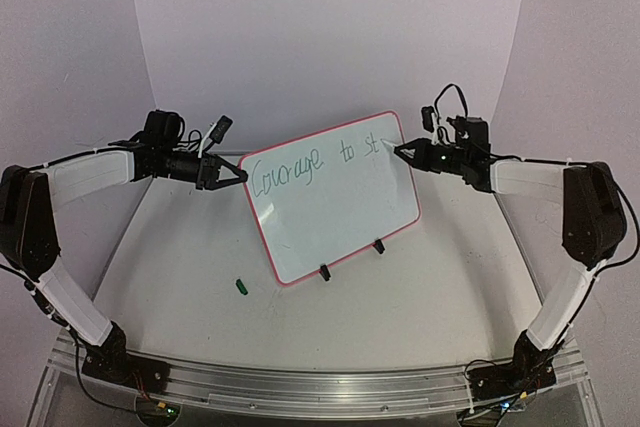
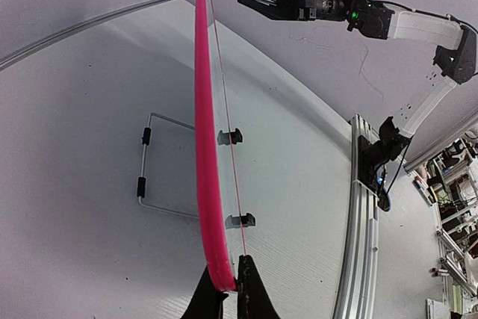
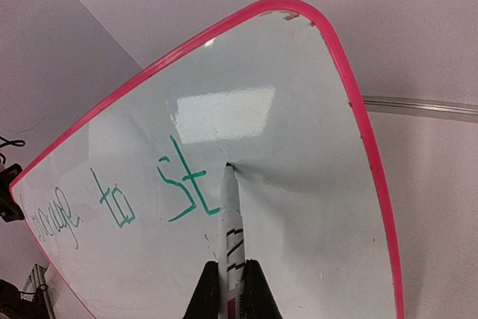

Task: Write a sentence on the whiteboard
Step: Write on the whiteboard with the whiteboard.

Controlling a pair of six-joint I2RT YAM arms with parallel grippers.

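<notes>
The whiteboard point(image 1: 335, 212) stood on the table point(image 1: 430, 297), propped on its clip feet and leaning back. The left gripper point(image 2: 228, 285) was clenched on its frame at the upper left corner. The right gripper point(image 3: 231, 278) grasped a marker point(image 3: 231, 214) — tip touching the board just after the green sentence point(image 1: 288, 173), which read "Courage to st". A green cap point(image 1: 241, 287) lay near the board's lower left corner.

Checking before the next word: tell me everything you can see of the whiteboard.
The whiteboard is a glossy white panel with rounded corners and a thin pink-red frame. It stands on the table on its long edge, leaning back, on two black clip feet, a wire stand behind. Green cursive along the top reads "Courage to st". The left gripper pinches its frame near the upper left corner; the marker in the right gripper touches its face.
</notes>
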